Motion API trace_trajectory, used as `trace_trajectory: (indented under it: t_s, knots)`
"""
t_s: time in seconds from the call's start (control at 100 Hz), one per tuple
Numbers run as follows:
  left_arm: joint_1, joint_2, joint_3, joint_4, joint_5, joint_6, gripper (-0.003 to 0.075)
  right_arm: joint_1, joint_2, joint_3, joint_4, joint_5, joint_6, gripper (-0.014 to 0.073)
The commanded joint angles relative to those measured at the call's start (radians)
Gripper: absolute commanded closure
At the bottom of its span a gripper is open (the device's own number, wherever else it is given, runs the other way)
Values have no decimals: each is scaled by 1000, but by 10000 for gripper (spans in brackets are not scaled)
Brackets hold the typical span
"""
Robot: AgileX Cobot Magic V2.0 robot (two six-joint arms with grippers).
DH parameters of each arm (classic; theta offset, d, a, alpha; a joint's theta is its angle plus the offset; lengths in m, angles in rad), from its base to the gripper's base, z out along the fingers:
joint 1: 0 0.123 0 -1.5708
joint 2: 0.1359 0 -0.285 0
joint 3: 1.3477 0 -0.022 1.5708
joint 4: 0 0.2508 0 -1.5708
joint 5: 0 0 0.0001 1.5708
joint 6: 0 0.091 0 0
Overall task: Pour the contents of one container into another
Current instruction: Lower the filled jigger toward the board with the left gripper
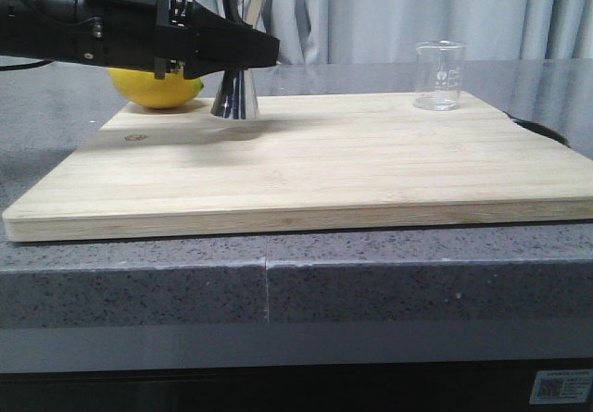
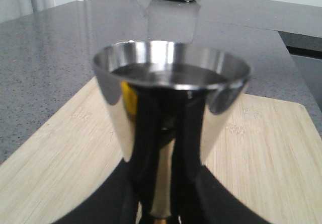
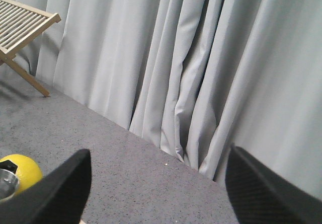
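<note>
and here's the left gripper (image 1: 243, 53) reaching in from the left side of the front view, black and horizontal, its fingers (image 2: 115, 196) pinched on the narrow waist of the steel jigger (image 1: 235, 97). the jigger is held upright just above the far left part of the wooden cutting board (image 1: 306, 162), its lower cone clear of the board, the waist hidden behind the dark fingers. up close in the left wrist view, the jigger (image 2: 171, 113) fills the middle, upper cup open toward the camera, with a fingertip on either side of the waist below it. the inside of the cup looks dark; whether anything is in it, can't tell.

just behind the gripper sits the lemon (image 1: 156, 88), at the board's back left edge, near the jigger. a yellow patch of it reflects on the steel in the left wrist view.

over on the far right of the board stands the glass beaker (image 1: 439, 75), upright, clear, faint white marks on its side, well apart from the jigger and untouched.

the right gripper (image 3: 158, 189) doesn't show in the front view. its own wrist camera shows the two black fingers spread wide with nothing between them, pointed at the grey curtain (image 3: 201, 58) and the grey speckled countertop (image 3: 131, 178). the lemon (image 3: 21, 172) peeks in at one corner, and a wooden slatted rack (image 3: 22, 22) stands at the back.
</note>
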Motion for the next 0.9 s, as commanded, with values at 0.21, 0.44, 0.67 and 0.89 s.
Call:
trace_trajectory:
  t_s: [0.21,0.44,0.67,0.89]
  knots:
    - [3,-49,-21,-77,117,-1,738,-2,-31,-23,35,-40,12,92]
    - [3,-44,-16,-75,117,7,738,-2,-31,-23,35,-42,15,91]
    - [3,-12,-16,-83,117,7,738,-2,-31,-23,35,-44,15,92]
    - [3,2,-16,-89,117,25,738,-2,-31,-23,35,-44,15,92]
